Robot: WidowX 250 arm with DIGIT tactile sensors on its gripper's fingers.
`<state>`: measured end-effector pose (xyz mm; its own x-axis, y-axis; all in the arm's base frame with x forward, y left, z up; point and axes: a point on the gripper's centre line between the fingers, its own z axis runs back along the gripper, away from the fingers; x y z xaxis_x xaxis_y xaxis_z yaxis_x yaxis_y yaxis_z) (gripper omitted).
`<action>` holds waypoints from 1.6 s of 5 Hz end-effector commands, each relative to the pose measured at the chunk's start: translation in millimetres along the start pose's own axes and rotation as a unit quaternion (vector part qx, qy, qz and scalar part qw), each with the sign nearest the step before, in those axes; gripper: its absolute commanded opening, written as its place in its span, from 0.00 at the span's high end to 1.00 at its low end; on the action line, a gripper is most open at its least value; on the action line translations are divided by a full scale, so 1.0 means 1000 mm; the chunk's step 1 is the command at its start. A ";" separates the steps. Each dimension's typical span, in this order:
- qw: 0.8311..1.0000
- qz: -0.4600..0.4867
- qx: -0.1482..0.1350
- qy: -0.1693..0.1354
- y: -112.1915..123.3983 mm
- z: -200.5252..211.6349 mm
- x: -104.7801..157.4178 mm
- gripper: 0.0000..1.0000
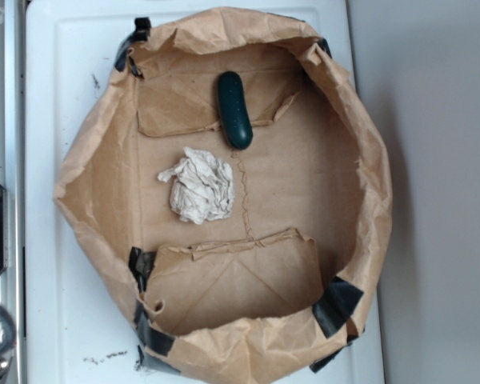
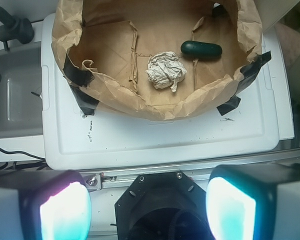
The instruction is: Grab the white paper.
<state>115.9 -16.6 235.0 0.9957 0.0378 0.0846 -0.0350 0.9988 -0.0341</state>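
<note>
White paper [image 1: 198, 185] lay crumpled on the floor of a big brown paper bag [image 1: 104, 144], its rim rolled down and taped in black, on a white plastic tabletop [image 2: 155, 135]. The end effector [image 2: 147, 207] hung released, well apart from it. A smooth dark green pickle [image 1: 234, 110] lay near the wad.

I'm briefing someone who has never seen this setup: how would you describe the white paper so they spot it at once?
Find the big brown paper bag, taped open on the white board. On its flat floor, near the middle, lies the white paper, a crumpled roundish wad. Its only neighbour in the bag is a smooth dark green pickle-shaped object; the paper is pale and full of creases.
</note>
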 end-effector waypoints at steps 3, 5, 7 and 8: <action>0.998 0.066 0.003 0.015 -0.016 -0.022 0.060 0.00; 0.998 0.066 0.003 0.015 -0.016 -0.022 0.060 0.00; 0.994 0.113 -0.003 -0.001 0.023 -0.059 0.092 0.00; 0.991 0.133 -0.001 -0.014 0.048 -0.100 0.113 0.00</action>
<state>232.9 24.0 131.2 0.9585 0.2791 0.0573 -0.2761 0.9596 -0.0548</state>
